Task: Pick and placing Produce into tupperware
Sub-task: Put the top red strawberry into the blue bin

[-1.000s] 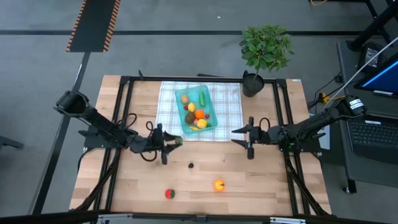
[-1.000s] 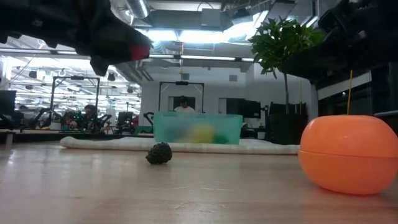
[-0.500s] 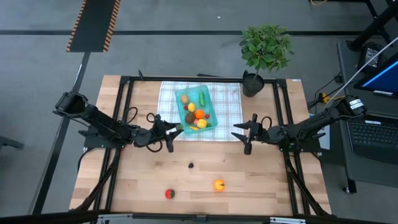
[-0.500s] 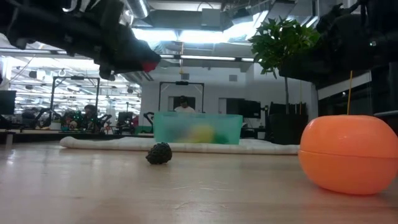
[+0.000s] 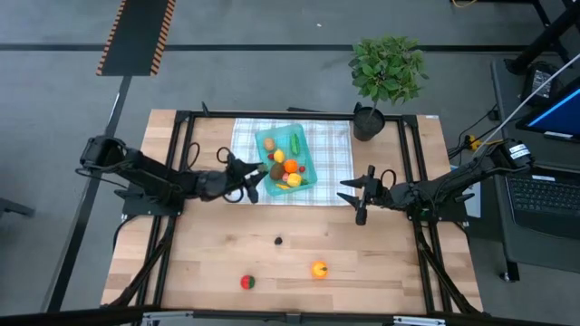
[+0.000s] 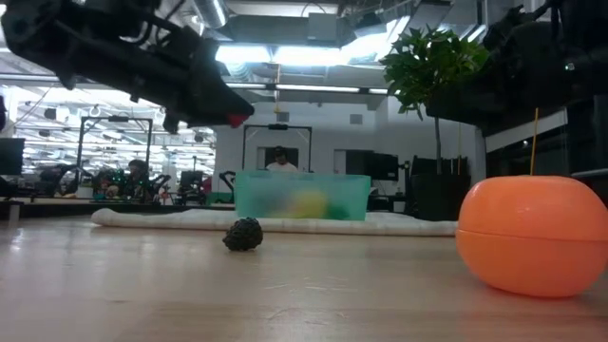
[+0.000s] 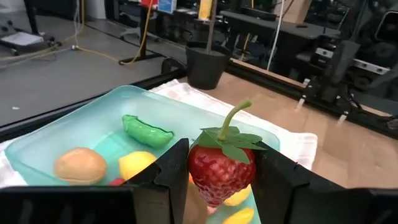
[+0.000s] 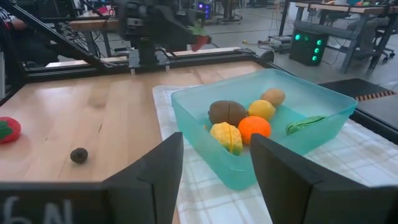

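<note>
My left gripper (image 5: 257, 175) is shut on a red toy strawberry (image 7: 217, 173), which also shows as a red tip (image 6: 235, 120) in the low view. It hovers at the left side of the teal tupperware (image 5: 260, 141), which stands on a checked cloth (image 5: 331, 154) and holds several produce pieces, among them a green pod (image 7: 146, 129), a lemon (image 7: 135, 165) and an orange (image 8: 254, 127). My right gripper (image 5: 355, 199) stands open and empty to the tupperware's right. An orange (image 5: 318, 269), a red-green piece (image 5: 247, 282) and a small dark piece (image 5: 278, 241) lie on the bare wood. My left gripper pinches the strawberry by its two red sides (image 7: 194, 169) between its two fingers. The fingers reach about level from the table's left. The strawberry sits upright, green leaves and stem (image 7: 235, 118) up, lifted clear over the tupperware's rim (image 7: 74, 121).
A potted plant (image 5: 388, 72) stands at the table's far right corner, just beyond the cloth. Black frame rails (image 5: 181, 145) run along the table's left, right and far sides. The near half of the wooden table (image 5: 381, 272) holds only the three loose pieces.
My left gripper has swung toward the table's far edge and the tupperware, carrying the strawberry clear of the table; it now points at the container's left side. My right gripper has stayed in place and turned a little.
</note>
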Robot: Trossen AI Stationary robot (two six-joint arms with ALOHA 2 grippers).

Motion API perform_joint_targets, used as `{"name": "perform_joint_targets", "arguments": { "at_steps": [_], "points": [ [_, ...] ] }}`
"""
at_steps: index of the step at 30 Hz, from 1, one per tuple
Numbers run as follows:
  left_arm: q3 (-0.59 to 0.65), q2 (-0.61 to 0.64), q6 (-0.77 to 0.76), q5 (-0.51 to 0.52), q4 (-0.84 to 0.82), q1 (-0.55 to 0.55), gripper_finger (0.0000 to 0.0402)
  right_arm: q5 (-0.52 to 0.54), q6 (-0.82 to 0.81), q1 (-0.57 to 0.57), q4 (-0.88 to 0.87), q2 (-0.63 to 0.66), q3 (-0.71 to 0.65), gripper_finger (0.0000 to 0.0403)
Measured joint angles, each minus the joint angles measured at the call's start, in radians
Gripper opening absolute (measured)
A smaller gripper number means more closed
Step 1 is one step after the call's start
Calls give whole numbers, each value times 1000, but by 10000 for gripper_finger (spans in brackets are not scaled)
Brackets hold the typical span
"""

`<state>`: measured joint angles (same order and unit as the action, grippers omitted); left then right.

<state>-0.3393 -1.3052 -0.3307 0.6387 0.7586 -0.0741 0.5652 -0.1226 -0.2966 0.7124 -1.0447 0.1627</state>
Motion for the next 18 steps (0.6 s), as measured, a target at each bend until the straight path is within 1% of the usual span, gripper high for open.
{"name": "perform_joint_targets", "arguments": {
  "at_steps": [2,5,9,14,18],
  "points": [
    [0,0,-2,-56,-3,47,131,0,4,0,0,0,0,189],
    [-2,0,-7,-115,-5,104,131,2,37,0,3,0,0,189],
    [-44,-26,5,-196,-23,161,131,10,79,33,35,-1,0,189],
    [-130,-93,57,-219,-71,221,131,10,74,86,39,-1,0,189],
    [-207,-142,79,-278,-136,286,131,9,79,106,36,-1,0,189]
  ]
}}
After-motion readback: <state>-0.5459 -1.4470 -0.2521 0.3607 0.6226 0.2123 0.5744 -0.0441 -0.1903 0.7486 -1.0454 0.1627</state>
